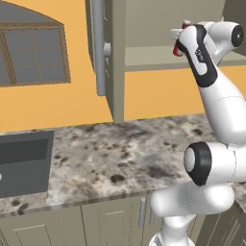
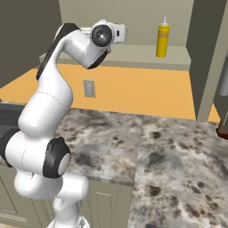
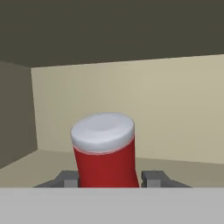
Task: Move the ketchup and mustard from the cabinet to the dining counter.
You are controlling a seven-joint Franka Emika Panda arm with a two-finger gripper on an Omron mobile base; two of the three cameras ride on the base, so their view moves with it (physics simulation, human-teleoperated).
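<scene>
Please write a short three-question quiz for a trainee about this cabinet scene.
1. True or false: the ketchup sits between the fingers of the tool.
2. Which bottle stands alone on the cabinet shelf? A) mustard B) a green bottle
3. Fill in: the ketchup's cap is ____.

Key: 1 true; 2 A; 3 white.

From my seat the feed looks evenly and softly lit, with no harsh glare anywhere. The cabinet [image 3: 131,39] interior reads dim, its ceiling and left wall in flat shade while the back wall stays pale. The white arm [image 2: 49,102] shows gentle shading on its curves. Edges look slightly soft and low in detail; I see no bending at the borders.
</scene>
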